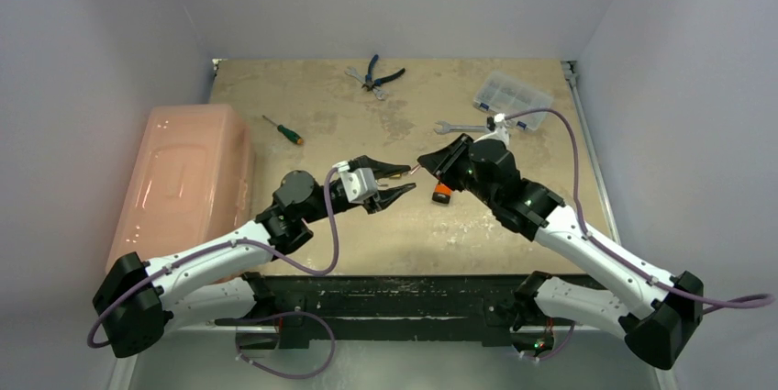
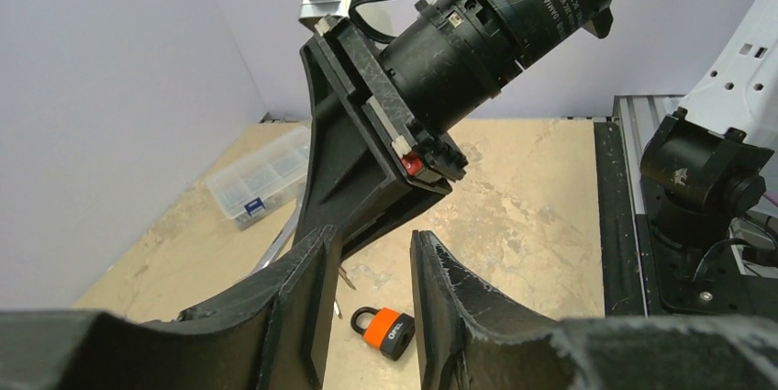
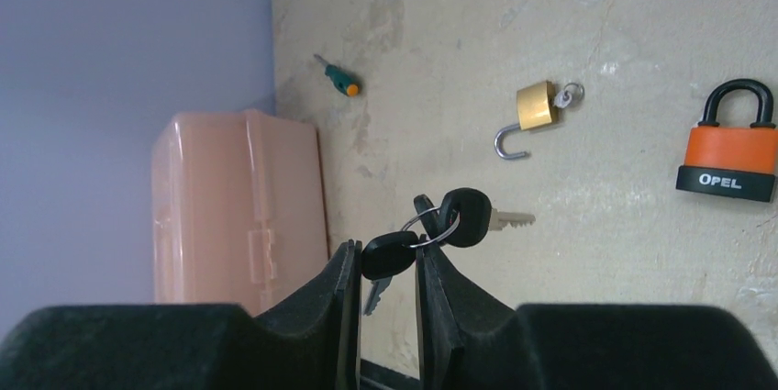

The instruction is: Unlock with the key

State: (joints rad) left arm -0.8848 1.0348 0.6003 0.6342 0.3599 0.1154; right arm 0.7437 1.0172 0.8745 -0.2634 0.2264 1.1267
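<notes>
An orange and black padlock [image 3: 729, 151] marked OPEL lies shut on the table. It also shows in the top view [image 1: 442, 193] and between my left fingers in the left wrist view [image 2: 387, 330]. My right gripper [image 3: 383, 252] is shut on the black head of one key of a key bunch [image 3: 431, 229]. A second key [image 3: 468, 216] hangs from the ring, blade pointing toward the padlock. The bunch is held above the table, left of the padlock. My left gripper [image 1: 405, 180] is open and empty, hovering close beside the right gripper [image 1: 429, 163].
An open brass padlock [image 3: 535, 107] with a small ring lies on the table. A pink plastic case [image 1: 188, 174] sits at the left. A green screwdriver [image 1: 283, 130], pliers [image 1: 378, 73], a wrench [image 1: 459, 128] and a clear parts box [image 1: 511, 94] lie farther back.
</notes>
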